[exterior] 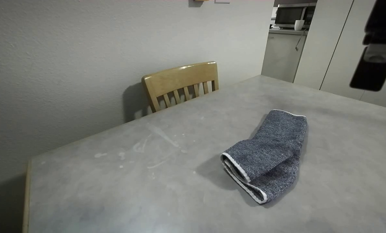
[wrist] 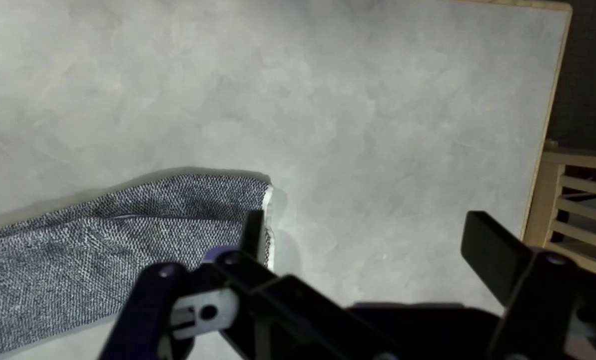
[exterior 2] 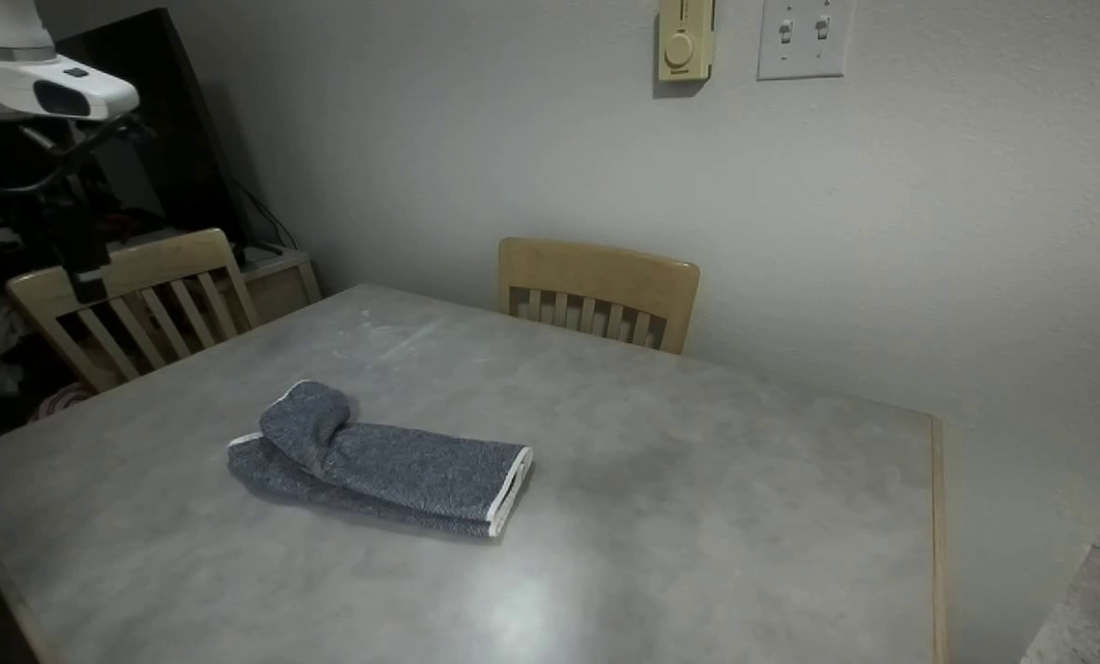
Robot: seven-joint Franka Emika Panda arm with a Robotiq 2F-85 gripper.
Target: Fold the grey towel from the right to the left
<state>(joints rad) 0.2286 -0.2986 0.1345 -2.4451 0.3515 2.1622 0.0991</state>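
The grey towel [exterior: 277, 129] lies on the table as a narrow folded strip. It shows in both exterior views, also here [exterior 2: 420, 470]. Its layers meet at a white-hemmed end, and the upper layer is skewed and puckered near the far end in an exterior view. In the wrist view the towel [wrist: 103, 265] is at the lower left, with its white hem end beside the left finger. My gripper [wrist: 367, 230] is open with nothing between its fingers. It is raised above the table and apart from the towel in both exterior views, where it shows in part [exterior: 372, 69] [exterior 2: 87, 272].
A grey table [exterior: 115, 194] carries the towel. A wooden chair [exterior: 183, 76] stands at the table's edge by the wall, and another wooden chair [exterior 2: 171, 263] stands at a further side. The table's corner and edge [wrist: 552, 110] show in the wrist view.
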